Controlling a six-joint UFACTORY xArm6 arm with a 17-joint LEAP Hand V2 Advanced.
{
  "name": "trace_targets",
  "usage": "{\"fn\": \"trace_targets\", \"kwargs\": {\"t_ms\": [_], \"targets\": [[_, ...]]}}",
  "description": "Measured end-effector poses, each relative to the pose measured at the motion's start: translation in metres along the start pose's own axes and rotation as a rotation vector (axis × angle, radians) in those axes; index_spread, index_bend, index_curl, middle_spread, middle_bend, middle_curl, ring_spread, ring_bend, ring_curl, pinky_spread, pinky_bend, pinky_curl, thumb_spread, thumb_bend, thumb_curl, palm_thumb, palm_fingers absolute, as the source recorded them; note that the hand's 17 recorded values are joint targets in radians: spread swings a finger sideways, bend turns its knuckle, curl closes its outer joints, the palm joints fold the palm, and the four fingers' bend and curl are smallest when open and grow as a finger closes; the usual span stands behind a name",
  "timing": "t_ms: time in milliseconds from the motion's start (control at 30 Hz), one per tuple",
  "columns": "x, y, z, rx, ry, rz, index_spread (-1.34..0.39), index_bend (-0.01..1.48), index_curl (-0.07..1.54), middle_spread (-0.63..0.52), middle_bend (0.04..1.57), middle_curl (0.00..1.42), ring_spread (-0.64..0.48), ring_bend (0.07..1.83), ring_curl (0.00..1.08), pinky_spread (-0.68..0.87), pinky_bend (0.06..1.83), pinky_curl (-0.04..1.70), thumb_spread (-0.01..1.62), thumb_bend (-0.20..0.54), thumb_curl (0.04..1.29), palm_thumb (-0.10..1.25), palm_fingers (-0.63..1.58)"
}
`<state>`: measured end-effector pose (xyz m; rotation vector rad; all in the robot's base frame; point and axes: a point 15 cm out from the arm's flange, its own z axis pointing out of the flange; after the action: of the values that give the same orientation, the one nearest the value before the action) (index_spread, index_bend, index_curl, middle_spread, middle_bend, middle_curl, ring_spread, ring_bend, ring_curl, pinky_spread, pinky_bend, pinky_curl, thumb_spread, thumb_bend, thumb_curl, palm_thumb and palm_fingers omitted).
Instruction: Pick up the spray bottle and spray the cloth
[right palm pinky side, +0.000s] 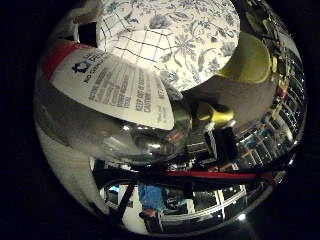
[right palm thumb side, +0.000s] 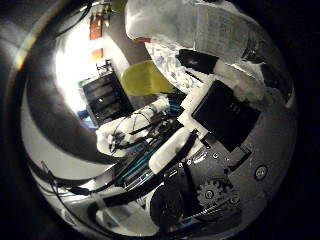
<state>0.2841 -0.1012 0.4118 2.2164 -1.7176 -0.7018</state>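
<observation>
The spray bottle (right palm pinky side: 115, 95) is clear, with a white label edged in red. It fills much of the right little finger side palm view, so it lies close against the palm. Beyond it lies the cloth (right palm pinky side: 190, 30), white with a dark check, on a surface with a blue flower print. In the right thumb side palm view the bottle (right palm thumb side: 205, 28) runs along the picture's edge. My hand (right palm thumb side: 215, 115), of white and black parts, has its fingers (right palm thumb side: 245, 80) curled against the bottle.
A yellow-green rounded thing (right palm pinky side: 250, 60) lies beside the flower-printed surface and also shows in the right thumb side palm view (right palm thumb side: 150, 78). Dark shelving and room clutter (right palm thumb side: 100, 95) stand further off. A red bar (right palm pinky side: 200, 175) crosses under the bottle.
</observation>
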Motion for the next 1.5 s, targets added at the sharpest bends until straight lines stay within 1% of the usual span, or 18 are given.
{"fn": "trace_targets", "kwargs": {"t_ms": [133, 200, 300, 667, 833, 1033, 1233, 1367, 1500], "targets": [[0.000, -0.005, 0.004, -0.066, 0.082, 0.027, -0.17, 1.18, 0.61, -0.10, 1.32, 0.55, -0.15, 1.42, 0.55, -0.21, 1.08, 1.04, 1.14, -0.009, 0.67, 1.04, 1.23], [-0.001, -0.011, 0.011, -0.100, 0.100, 0.032, -0.17, 1.18, 0.61, -0.10, 1.32, 0.55, -0.15, 1.42, 0.55, -0.21, 1.07, 1.04, 1.15, -0.009, 0.67, 1.05, 1.23], [0.001, -0.020, 0.036, -0.155, 0.093, 0.046, -0.17, 1.18, 0.61, -0.10, 1.31, 0.55, -0.15, 1.42, 0.55, -0.22, 1.07, 1.05, 1.15, -0.010, 0.67, 1.05, 1.23], [0.008, -0.077, 0.132, -0.241, 0.173, 0.086, -0.17, 1.17, 0.61, -0.10, 1.31, 0.55, -0.15, 1.42, 0.55, -0.22, 1.06, 1.07, 1.17, -0.010, 0.66, 1.05, 1.24], [0.011, -0.085, 0.149, -0.288, 0.164, 0.094, -0.17, 1.17, 0.61, -0.10, 1.31, 0.55, -0.15, 1.42, 0.55, -0.22, 1.05, 1.07, 1.17, -0.010, 0.66, 1.05, 1.24], [0.011, -0.087, 0.145, -0.277, 0.165, 0.091, -0.17, 1.17, 0.61, -0.10, 1.31, 0.55, -0.15, 1.42, 0.55, -0.22, 1.05, 1.07, 1.17, -0.010, 0.66, 1.05, 1.24], [0.008, -0.087, 0.129, -0.235, 0.166, 0.081, -0.17, 1.17, 0.61, -0.10, 1.31, 0.55, -0.15, 1.42, 0.55, -0.22, 1.05, 1.08, 1.17, -0.010, 0.65, 1.05, 1.24], [0.002, -0.083, 0.102, -0.181, 0.173, 0.076, -0.17, 1.17, 0.60, -0.10, 1.31, 0.55, -0.15, 1.42, 0.55, -0.22, 1.05, 1.08, 1.17, -0.010, 0.65, 1.05, 1.24], [-0.021, -0.082, 0.074, -0.120, 0.128, 0.043, -0.17, 1.17, 0.60, -0.10, 1.31, 0.54, -0.15, 1.42, 0.55, -0.22, 1.05, 1.08, 1.17, -0.010, 0.65, 1.05, 1.24]]}}
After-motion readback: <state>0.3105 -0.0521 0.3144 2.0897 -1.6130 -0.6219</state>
